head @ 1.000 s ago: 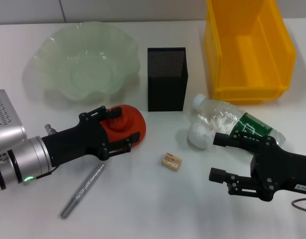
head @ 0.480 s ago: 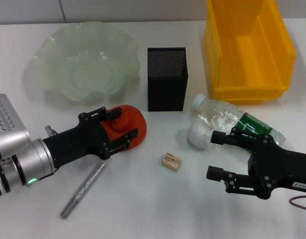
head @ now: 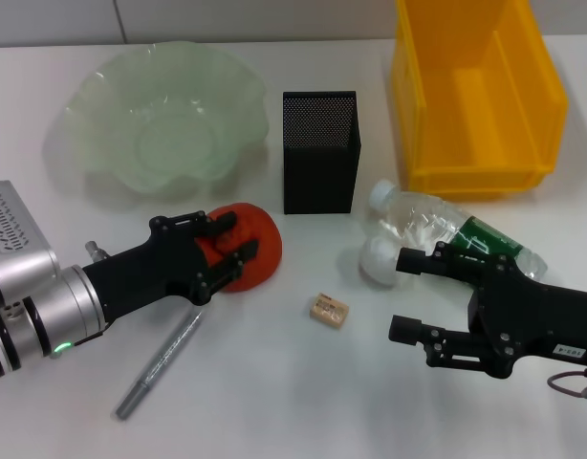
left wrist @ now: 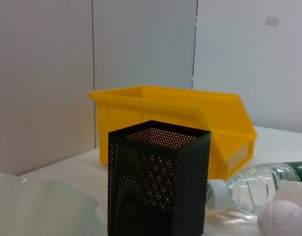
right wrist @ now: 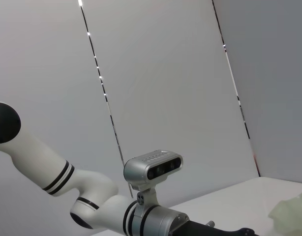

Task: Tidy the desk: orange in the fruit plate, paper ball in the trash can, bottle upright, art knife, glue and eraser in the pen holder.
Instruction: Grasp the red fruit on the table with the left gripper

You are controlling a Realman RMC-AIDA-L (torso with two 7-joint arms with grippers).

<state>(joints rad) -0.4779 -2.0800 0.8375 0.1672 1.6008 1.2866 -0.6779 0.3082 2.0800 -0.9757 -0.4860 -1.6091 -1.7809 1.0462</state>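
Note:
The orange (head: pixel 257 239) lies on the desk in front of the pen holder (head: pixel 320 153), and my left gripper (head: pixel 234 251) is closing on it from the left. The grey art knife (head: pixel 160 363) lies near the front, below that arm. The small tan eraser (head: pixel 329 310) sits mid-desk. My right gripper (head: pixel 402 295) stands open just right of the eraser, beside the white paper ball (head: pixel 378 260). The clear bottle (head: pixel 446 229) lies on its side behind that gripper. The glue is out of view.
The pale green fruit plate (head: pixel 102 96) stands at the back left, and the yellow trash can (head: pixel 480 172) at the back right. The left wrist view shows the pen holder (left wrist: pixel 158 182), trash can (left wrist: pixel 190 118), bottle (left wrist: pixel 254 184) and paper ball (left wrist: pixel 284 219).
My left gripper's fingers have moved closer together around the orange. My right gripper has slid a little to the left, toward the eraser and paper ball.

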